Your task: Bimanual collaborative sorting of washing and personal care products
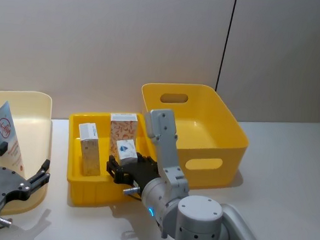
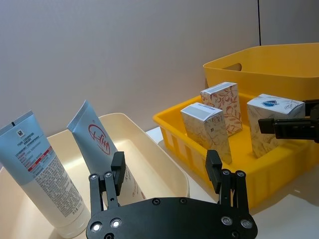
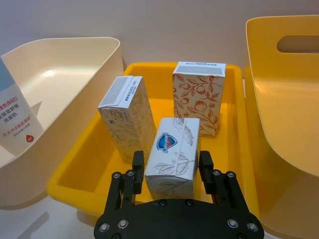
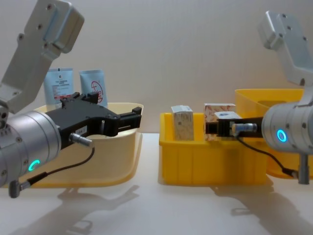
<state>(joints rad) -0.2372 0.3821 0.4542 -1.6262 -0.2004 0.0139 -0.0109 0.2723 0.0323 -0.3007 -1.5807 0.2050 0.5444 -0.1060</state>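
Two light blue and white squeeze tubes (image 2: 35, 172) (image 2: 99, 142) stand upright in the cream tub (image 2: 149, 164). My left gripper (image 2: 166, 172) hovers open at the tub's near side, short of the tubes, holding nothing. Three small white cartons stand in the shallow yellow tray (image 1: 89, 194): a grey-patterned carton (image 3: 127, 117), an orange-patterned carton (image 3: 198, 97) and a blue-logo carton (image 3: 174, 152). My right gripper (image 3: 172, 162) is shut on the blue-logo carton (image 1: 126, 149), one finger against each side. I cannot tell whether it touches the tray floor.
A deep yellow crate (image 1: 203, 128) with handle slots stands just right of the tray, touching it. The cream tub (image 1: 34, 111) sits left of the tray with a narrow gap. Bare white table lies in front and at the far right. A grey wall rises behind.
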